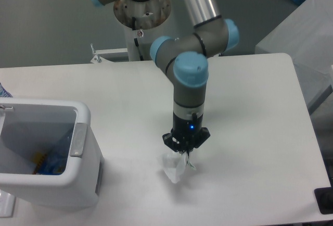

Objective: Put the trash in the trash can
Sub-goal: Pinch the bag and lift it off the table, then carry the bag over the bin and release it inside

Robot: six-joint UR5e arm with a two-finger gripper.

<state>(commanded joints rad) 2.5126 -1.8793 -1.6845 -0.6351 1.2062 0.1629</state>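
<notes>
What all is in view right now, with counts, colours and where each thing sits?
wrapper: one, clear with a green bit, hanging from the tool at table centre-front
bin: one, white with a grey strip, front left of the table
bottle: one, blue showing, inside the bin, mostly hidden
table: one, white, fills the view
arm: one, grey with blue joints, reaching down from the rear
tool: one, black, shut on the wrapper

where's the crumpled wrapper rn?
The crumpled clear plastic wrapper hangs pinched in the closed jaws of the gripper, just above the white table, centre-front in the camera view, well right of the white rectangular plastic bin.
</notes>
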